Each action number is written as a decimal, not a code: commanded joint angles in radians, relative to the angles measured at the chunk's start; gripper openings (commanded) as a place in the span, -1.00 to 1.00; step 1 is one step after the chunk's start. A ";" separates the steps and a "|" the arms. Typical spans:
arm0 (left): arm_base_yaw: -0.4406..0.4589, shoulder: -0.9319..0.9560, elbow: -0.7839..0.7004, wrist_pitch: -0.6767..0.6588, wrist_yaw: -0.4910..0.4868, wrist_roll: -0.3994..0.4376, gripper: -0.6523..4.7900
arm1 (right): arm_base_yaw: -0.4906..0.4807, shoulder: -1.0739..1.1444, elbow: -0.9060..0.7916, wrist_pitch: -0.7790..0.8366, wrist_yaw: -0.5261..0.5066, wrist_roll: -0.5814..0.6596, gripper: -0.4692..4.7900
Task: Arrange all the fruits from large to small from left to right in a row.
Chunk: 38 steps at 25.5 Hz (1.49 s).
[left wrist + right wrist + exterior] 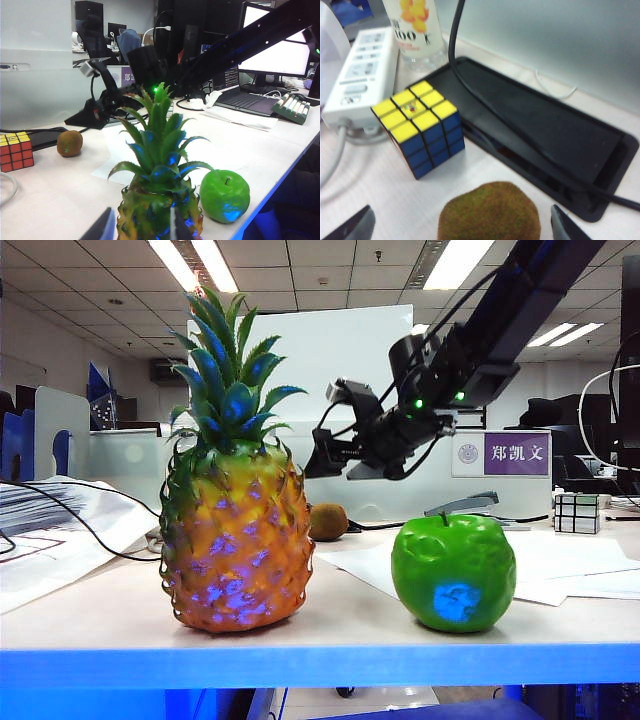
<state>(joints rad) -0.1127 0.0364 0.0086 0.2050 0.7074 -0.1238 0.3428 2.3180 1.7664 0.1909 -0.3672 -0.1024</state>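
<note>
Hanging above the back of the table (pixel 100 625), the right gripper (pixel 335 462) points mostly sideways, tilted slightly down, toward the kiwi (pixel 328 522), its two fingers spread wide with nothing between them. In the right wrist view the fingertips (pixel 355 225) stand on either side of the kiwi (pixel 490 212), apart from it, and the puzzle cube (pixel 420 127) sits beyond the fruit at about 11 o'clock, with a black tray (pixel 540 130) at 1 o'clock and a bottle (pixel 417 30) and a power strip (pixel 362 70) farther back. In the exterior view the kiwi lies just below the gripper, at roughly 6 o'clock from it.

The pineapple (pixel 235 540) stands upright near the front edge, left of centre, and the apple (pixel 453 573) stands to its right at 3 o'clock, in front of a sheet of paper (pixel 560 570). The kiwi lies behind and between them.

The left gripper (pixel 140 227) is low behind the pineapple (pixel 157 200), fingers slightly apart and empty; the apple (pixel 225 195) lies at about 3 o'clock from it.
</note>
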 commanded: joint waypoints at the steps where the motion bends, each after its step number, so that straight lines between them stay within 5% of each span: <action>1: 0.001 0.001 0.001 0.007 -0.002 0.012 -0.20 | 0.000 0.014 0.009 0.008 -0.008 -0.007 1.00; 38: 0.002 0.001 0.001 -0.010 -0.015 0.038 -0.20 | 0.024 0.169 0.122 0.002 0.035 -0.003 1.00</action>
<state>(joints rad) -0.1123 0.0364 0.0086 0.1894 0.6949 -0.0937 0.3634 2.4908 1.8824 0.1703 -0.3340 -0.1062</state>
